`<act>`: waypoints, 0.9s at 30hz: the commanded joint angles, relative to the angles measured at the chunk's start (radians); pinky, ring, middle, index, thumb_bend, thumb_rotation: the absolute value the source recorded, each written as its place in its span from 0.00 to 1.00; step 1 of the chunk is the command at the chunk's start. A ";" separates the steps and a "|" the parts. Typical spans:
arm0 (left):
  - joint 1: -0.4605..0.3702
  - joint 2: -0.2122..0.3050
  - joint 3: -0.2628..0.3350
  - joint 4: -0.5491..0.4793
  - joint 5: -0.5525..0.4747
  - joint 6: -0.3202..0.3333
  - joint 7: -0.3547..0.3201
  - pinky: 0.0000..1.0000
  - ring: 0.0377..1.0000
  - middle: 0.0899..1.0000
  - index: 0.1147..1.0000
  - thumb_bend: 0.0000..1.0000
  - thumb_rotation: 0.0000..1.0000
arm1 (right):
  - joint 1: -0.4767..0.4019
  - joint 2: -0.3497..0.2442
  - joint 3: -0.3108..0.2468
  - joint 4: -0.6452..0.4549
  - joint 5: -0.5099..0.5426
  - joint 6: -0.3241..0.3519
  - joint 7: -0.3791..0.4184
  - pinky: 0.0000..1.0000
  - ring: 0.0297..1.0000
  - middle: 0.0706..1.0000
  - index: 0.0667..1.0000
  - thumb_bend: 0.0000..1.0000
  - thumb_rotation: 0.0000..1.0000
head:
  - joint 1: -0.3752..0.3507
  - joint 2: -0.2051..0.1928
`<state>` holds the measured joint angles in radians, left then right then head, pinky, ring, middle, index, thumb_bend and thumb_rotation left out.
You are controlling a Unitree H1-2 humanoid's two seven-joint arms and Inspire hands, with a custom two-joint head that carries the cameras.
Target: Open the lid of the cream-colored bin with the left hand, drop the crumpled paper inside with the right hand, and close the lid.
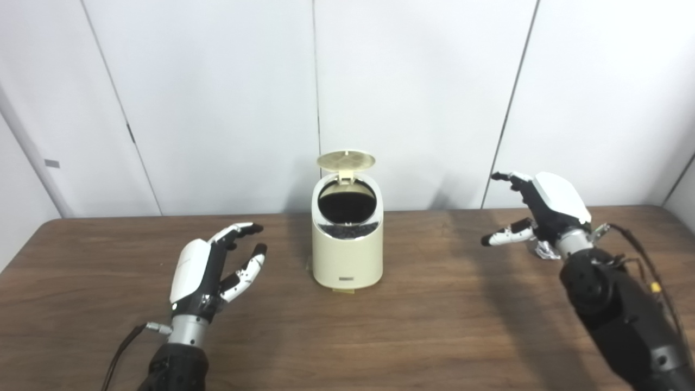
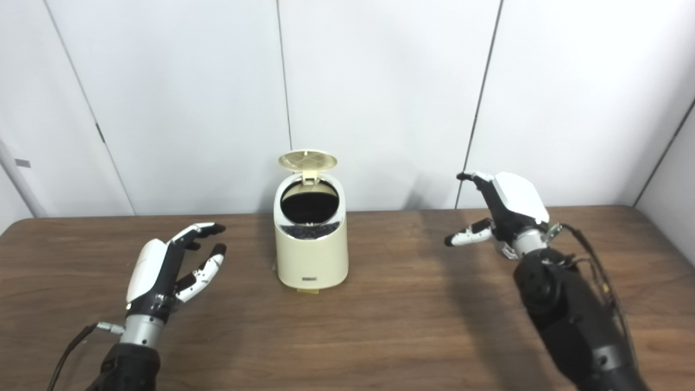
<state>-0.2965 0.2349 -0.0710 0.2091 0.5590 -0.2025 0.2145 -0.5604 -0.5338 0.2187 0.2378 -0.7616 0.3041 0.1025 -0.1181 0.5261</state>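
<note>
Left eye view: we see the cream-colored bin [image 1: 347, 247] standing upright near the middle of the worktop [image 1: 423, 331], a dark wood-grain laminate with a rounded back-left corner. Bin is a smooth, glossy, slightly tapered cylinder with a slanted top face. Its round lid [image 1: 346, 159] is flipped up on a rear hinge, ribbed pale underside facing us. Opening is a dark circle; we can't make out anything inside.

Our left hand [image 1: 209, 266] hovers over the worktop to the left of the bin, well apart from it, fingers spread and slightly curled, holding nothing. White hard-shell back, black fingers with white segments, metal wrist collar.

Our right hand [image 1: 537, 209] is raised to the right of the bin, also well apart, fingers splayed, thumb pointing toward the bin. Nothing sits in its grasp. Just beneath its wrist we see a small white crinkled shape [image 1: 544, 251], mostly hidden; we can't tell whether that's the crumpled paper or part of the arm.

Behind the worktop stand plain matte white wall panels [image 2: 380, 81] with thin dark seams.
</note>
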 commanded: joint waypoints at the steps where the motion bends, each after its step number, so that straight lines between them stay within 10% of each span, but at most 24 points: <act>1: -0.036 0.014 0.003 -0.014 0.005 -0.045 0.036 0.73 0.78 0.75 0.73 0.38 0.59 | -0.070 -0.046 0.017 -0.024 -0.062 0.043 0.038 0.73 0.87 0.89 0.83 0.98 0.27 | -0.007 0.002; 13: -0.032 0.021 0.005 -0.025 0.009 -0.045 0.042 0.68 0.76 0.75 0.72 0.38 0.61 | -0.154 -0.160 0.087 0.090 -0.127 0.076 0.239 0.58 0.83 0.90 0.81 1.00 0.20 | -0.031 0.010; 27: -0.030 0.025 0.005 -0.027 0.009 -0.050 0.047 0.59 0.73 0.75 0.72 0.38 0.59 | -0.176 -0.191 0.118 0.180 -0.098 -0.007 0.275 0.67 0.83 0.85 0.77 0.99 0.21 | -0.037 0.016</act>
<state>-0.2947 0.2452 -0.0709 0.2084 0.5615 -0.2215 0.2337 -0.6744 -0.6810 0.3453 0.4304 -0.8518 0.3076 0.3854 -0.1549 0.5415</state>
